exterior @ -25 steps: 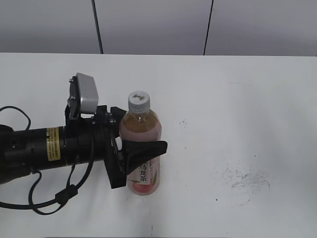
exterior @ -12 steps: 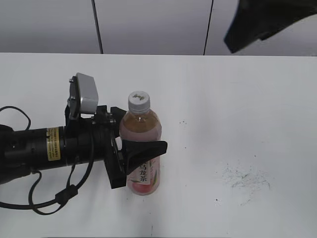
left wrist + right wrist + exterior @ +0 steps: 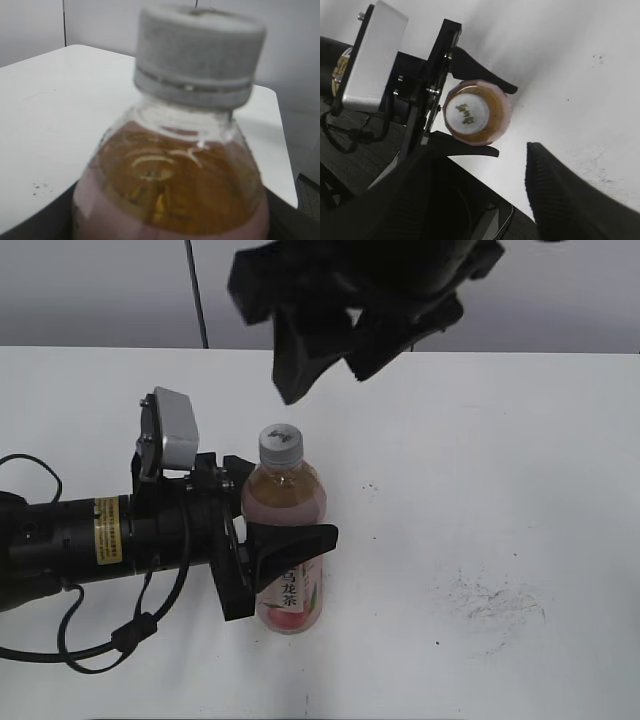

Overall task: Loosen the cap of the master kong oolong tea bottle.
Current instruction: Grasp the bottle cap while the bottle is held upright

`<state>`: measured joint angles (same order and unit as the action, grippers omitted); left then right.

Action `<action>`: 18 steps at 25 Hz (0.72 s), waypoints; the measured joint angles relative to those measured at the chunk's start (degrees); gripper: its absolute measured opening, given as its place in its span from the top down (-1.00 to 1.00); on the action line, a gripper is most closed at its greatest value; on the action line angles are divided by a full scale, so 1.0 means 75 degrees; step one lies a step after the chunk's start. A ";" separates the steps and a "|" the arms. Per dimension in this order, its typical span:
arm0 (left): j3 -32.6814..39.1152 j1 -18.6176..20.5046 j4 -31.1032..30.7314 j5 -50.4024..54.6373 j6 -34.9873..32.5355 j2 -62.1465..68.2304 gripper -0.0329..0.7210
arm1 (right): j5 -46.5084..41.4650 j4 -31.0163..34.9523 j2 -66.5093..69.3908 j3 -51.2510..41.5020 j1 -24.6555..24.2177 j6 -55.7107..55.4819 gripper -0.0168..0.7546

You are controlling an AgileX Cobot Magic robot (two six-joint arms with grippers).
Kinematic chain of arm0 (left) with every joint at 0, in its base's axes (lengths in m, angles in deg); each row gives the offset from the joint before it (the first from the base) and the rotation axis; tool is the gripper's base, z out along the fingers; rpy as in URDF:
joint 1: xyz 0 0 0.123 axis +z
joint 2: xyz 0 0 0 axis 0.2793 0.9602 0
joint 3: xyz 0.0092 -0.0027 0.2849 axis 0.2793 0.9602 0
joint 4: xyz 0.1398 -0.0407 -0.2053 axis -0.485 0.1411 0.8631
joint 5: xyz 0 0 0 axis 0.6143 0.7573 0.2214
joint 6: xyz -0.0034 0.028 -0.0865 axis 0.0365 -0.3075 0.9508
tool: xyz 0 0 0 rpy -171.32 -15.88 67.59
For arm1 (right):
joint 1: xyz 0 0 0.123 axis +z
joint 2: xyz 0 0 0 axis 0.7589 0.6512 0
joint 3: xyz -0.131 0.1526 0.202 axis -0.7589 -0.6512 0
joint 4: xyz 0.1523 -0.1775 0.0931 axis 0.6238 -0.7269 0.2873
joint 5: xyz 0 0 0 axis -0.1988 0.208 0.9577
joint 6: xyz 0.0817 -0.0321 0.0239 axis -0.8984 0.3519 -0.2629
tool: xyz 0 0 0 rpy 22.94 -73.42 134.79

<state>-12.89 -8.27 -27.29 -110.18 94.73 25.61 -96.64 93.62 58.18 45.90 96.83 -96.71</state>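
Observation:
The master kong oolong tea bottle [image 3: 288,585] stands upright on the white table [image 3: 520,440], with amber tea and a pink-white label. Its white-grey cap [image 3: 280,443] is on the neck. My left gripper [image 3: 285,543] reaches in from the left and is shut on the bottle's body below the shoulder. The left wrist view shows the cap [image 3: 200,50] and the bottle's shoulder [image 3: 170,185] close up and blurred. My right gripper [image 3: 330,365] hangs open above and a little behind the cap, apart from it. From above, the right wrist view shows the cap [image 3: 465,111] beyond its open fingers [image 3: 570,195].
The left arm, its wrist camera [image 3: 170,430] and its cables [image 3: 100,640] fill the table's left side. Grey scuff marks [image 3: 495,600] lie on the table at the right. A panelled wall [image 3: 100,290] stands behind the table.
My right gripper has come in from the upper right and now hangs open over the bottle's cap. The left gripper and the bottle have not moved.

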 joint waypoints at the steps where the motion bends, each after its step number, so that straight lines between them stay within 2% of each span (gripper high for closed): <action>1: 0.0000 0.0000 0.0000 0.0000 0.0000 0.0000 -0.27 | 0.0000 0.0003 0.0093 0.0000 0.0074 -0.0097 -0.21; 18: 0.0000 0.0000 -0.0007 -0.0006 0.0000 0.0000 -0.27 | -0.0024 0.0273 0.1209 0.0427 0.0134 -0.0418 -0.21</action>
<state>-12.89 -8.27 -27.34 -110.23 94.73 25.61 -96.82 95.67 67.24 49.10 97.84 -99.84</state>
